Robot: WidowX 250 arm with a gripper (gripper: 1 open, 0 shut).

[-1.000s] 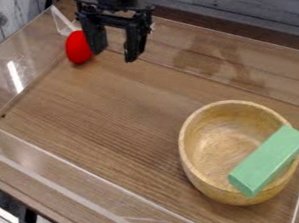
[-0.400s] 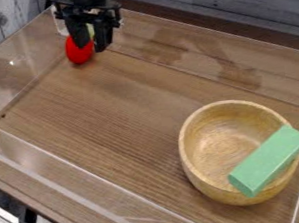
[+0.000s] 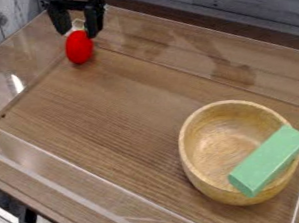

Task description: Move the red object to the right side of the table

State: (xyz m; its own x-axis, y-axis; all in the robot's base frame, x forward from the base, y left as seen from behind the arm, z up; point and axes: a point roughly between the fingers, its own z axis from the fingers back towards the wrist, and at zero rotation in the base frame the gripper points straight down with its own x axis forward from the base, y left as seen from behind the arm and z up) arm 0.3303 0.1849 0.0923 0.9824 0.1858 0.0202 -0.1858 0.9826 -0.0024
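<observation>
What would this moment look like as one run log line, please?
stage: approach | gripper: open, just above red toy fruit, not gripping | fruit: far left of table | wooden bowl: near right, green block inside

Grey plank wall [image 3: 221, 0] (weathered) behind.

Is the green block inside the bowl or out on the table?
Inside. The green block lies tilted in the wooden bowl, one end propped on its rim.
</observation>
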